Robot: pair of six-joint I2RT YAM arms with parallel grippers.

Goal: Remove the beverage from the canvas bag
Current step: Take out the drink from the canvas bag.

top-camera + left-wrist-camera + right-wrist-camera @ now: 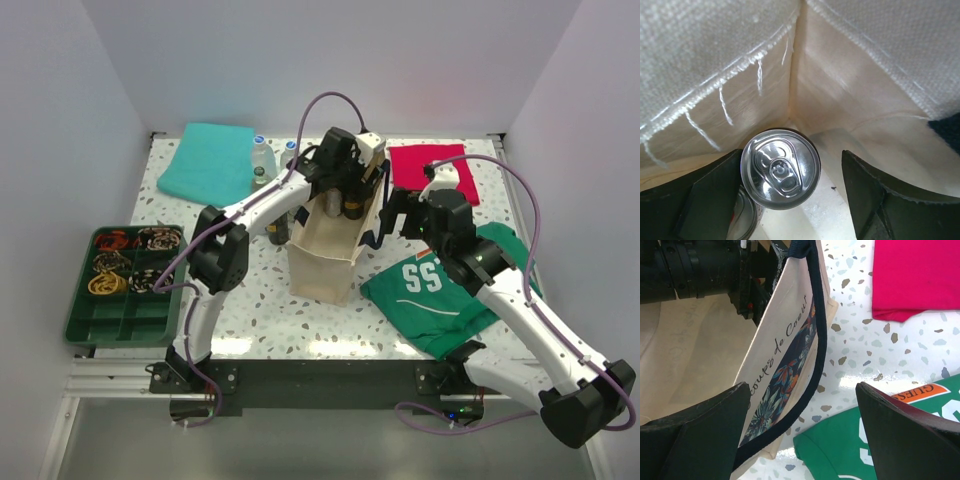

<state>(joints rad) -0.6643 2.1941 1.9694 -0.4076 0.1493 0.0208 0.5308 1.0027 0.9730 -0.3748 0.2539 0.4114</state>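
1. The tall beige canvas tote bag (pixel 322 262) with dark navy strap handles is seen standing upright mid-table, mouth open upward, with the left arm reaching down into it.
2. The beverage, a silver aluminium can (pixel 780 169) with a pull-tab lid, is found inside the bag, upright in a base corner where two fabric walls meet.
3. The left gripper (pixel 791 160) is held spread, with its black fingers (pixel 710 195) on either side of the can. Nothing is clasped. The can lies close to the finger on the left of the wrist view, and a clear gap is left to the other.
4. The can's long axis is vertical and at a slant to the approach, so closing across the body and lifting straight up is judged to be called for.
5. A second rim (pixel 744 216) is partly seen under the lower-left finger. What it is cannot be told, and it may be snagged.
6. The right gripper (pixel 801 387) is also spread wide, outside the bag. The printed wall and navy strap (pixel 820 340) lie between its jaws unpinched. The left arm is plainly nearer.
7. Free room is found only upward. Outside the bag, a red cloth (pixel 915 275) and a green jersey (pixel 865 450) lie on the speckled table (pixel 855 340).
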